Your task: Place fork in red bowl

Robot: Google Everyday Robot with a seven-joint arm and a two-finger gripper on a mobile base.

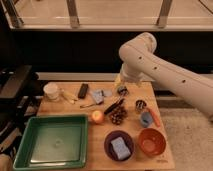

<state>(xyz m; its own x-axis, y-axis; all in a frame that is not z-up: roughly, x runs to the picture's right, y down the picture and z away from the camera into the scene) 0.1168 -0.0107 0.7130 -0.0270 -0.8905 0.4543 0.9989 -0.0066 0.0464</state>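
The red bowl [151,142] stands at the front right of the wooden table, orange-red and with nothing in it. The fork [87,105] looks like a thin dark sliver lying flat near the table's middle, left of a black-handled tool [114,106]. My gripper [122,89] hangs from the white arm over the back middle of the table, pointing down. It is well behind the red bowl and to the right of the fork, well above the tabletop.
A purple bowl [119,145] holding a blue sponge sits left of the red bowl. A green tray [52,141] fills the front left. A white cup [50,91], pale utensil [67,96], black block [83,90], orange fruit [97,116], pine cone [118,117], small can [140,104] and blue cup [146,118] crowd the middle.
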